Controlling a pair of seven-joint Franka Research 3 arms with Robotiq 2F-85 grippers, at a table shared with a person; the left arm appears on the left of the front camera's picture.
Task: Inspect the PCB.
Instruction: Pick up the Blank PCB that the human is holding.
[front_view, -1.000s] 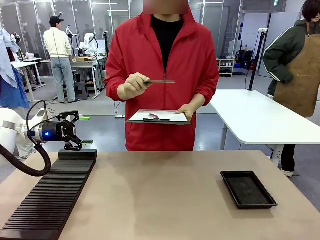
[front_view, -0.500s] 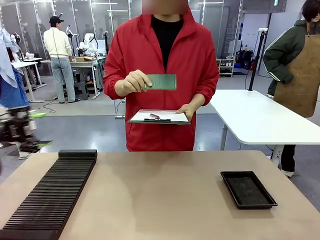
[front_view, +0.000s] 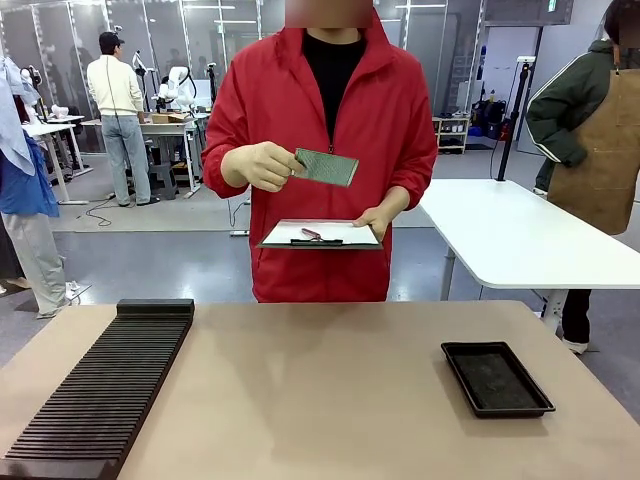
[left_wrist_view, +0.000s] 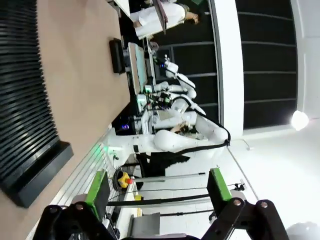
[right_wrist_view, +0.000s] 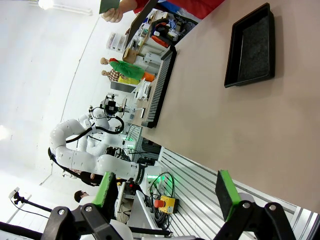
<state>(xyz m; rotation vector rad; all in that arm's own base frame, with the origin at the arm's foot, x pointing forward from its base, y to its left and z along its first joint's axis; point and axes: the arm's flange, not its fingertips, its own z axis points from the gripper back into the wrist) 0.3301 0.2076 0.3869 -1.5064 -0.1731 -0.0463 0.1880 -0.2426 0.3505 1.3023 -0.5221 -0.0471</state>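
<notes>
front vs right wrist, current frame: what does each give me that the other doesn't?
Front: the speckled face of the PCB, tilted in the person's hand above the clipboard with its white paper. Right wrist: the right gripper, its fingers open with nothing between them. Both: the PCB in that hand, the black tray, the ribbed black rack and the table.

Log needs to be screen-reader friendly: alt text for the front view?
A person in a red jacket stands across the table, holding the PCB tilted in one hand and a white-papered clipboard in the other hand. On the table lie a black ribbed rack at left and a shallow black tray at right.
</notes>
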